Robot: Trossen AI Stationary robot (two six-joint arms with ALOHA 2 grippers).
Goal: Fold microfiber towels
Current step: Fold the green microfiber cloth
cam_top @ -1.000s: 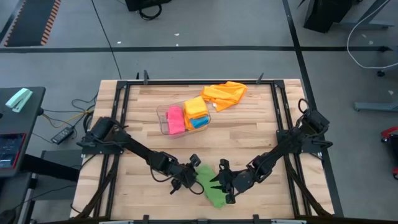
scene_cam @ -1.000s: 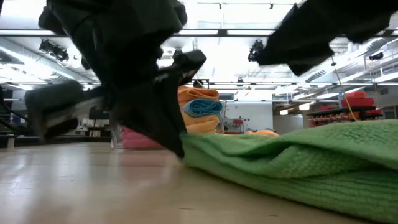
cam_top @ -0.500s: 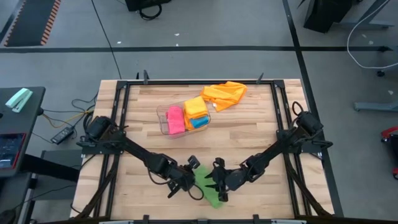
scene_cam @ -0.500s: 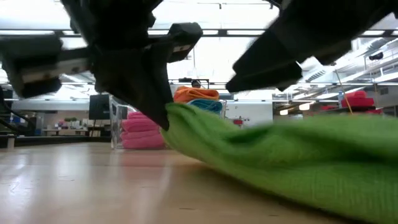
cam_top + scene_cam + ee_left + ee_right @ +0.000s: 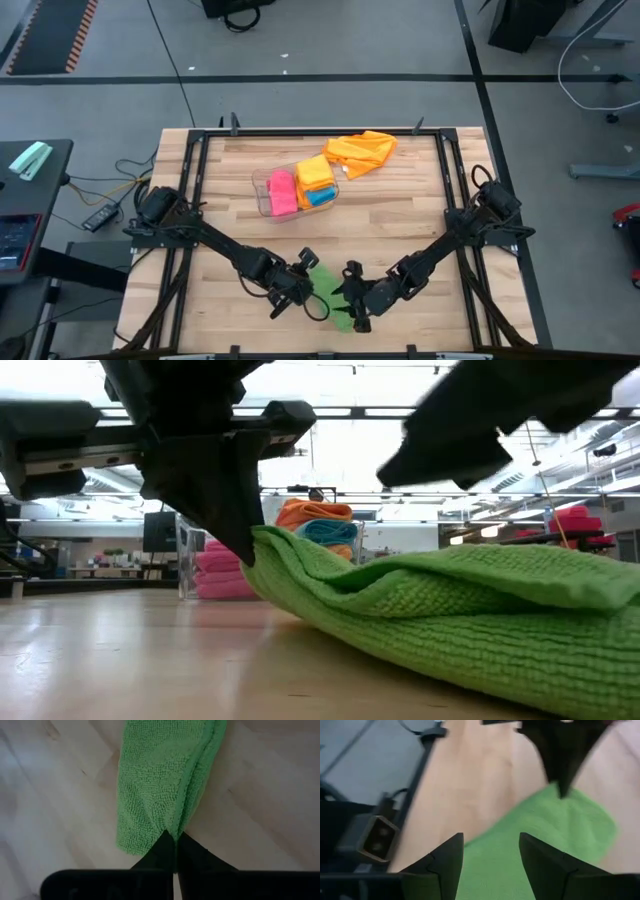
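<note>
No words, labels, brand names, numbers or signs can be read in any of the pictures.

A green towel lies in soft folds on the wooden table, very close up; a dark gripper comes down from above and pinches its raised left edge. Behind sit pink towels and orange and blue ones, maybe in a clear bin; another dark arm hangs above.
</note>
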